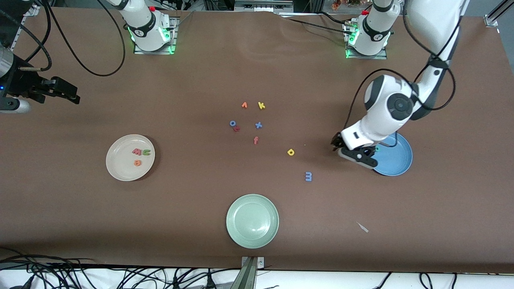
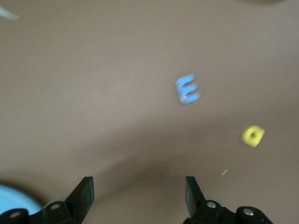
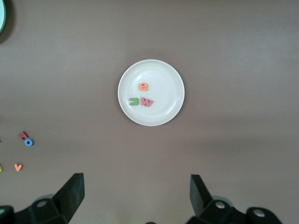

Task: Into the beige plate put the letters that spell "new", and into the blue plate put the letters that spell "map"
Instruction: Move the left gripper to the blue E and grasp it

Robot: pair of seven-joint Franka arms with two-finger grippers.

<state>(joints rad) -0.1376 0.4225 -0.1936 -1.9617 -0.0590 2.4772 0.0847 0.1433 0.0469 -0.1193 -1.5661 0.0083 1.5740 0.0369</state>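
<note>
Front view: round cream-beige plate [image 1: 130,157] sits toward the right arm's end of the brown desk [image 1: 192,208] w/ the green n [image 1: 146,152], pinkish-red w [image 1: 137,151] and orange e [image 1: 137,163] in it. Round sky-blue plate [image 1: 395,160] is at the left arm's end — left tool [image 1: 355,154] hangs over its rim, nothing gripped. Blue foam m [image 1: 308,176] and yellow round a [image 1: 290,152] lie on the desk between the plates; teal p just visible at the blue plate's rim. Right tool [image 1: 60,92] waits up high, off to the side. Left wrist view: tool fingers [image 2: 84,193] spread, empty; m [image 2: 188,89] and a [image 2: 252,135] blurred. Right wrist view: fingers [image 3: 72,191] apart, empty — beige plate [image 3: 170,77] w/ its three letters shows well apart.
</note>
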